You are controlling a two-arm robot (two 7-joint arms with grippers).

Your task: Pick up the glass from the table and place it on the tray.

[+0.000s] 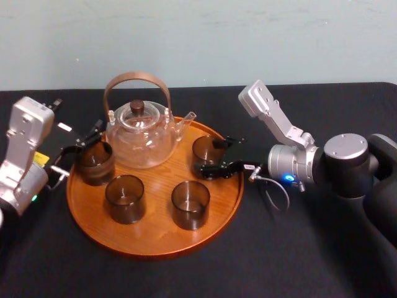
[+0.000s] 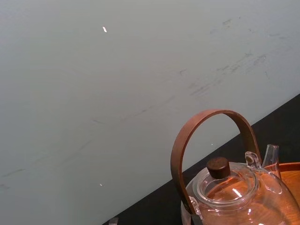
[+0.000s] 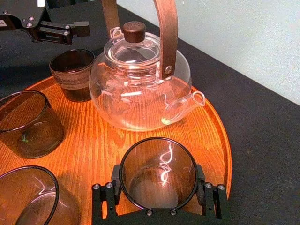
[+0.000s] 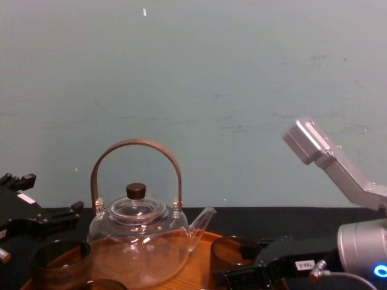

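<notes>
The round wooden tray (image 1: 155, 239) lies on the black table (image 1: 298, 261) and carries a glass teapot (image 1: 140, 133) and several smoky glasses. One glass (image 1: 206, 151) stands on the tray's right part, near the spout. My right gripper (image 1: 218, 155) reaches in from the right and is shut on this glass (image 3: 158, 174), one black finger (image 3: 114, 183) pressed to each side. My left gripper (image 1: 79, 151) is open at the tray's left edge, beside another glass (image 1: 95, 162) that stands on the tray.
Two further glasses (image 1: 125, 198) (image 1: 190, 204) stand on the tray's front half. The teapot's arched wooden handle (image 4: 136, 145) rises high at the back of the tray. Bare black table spreads in front and to the right.
</notes>
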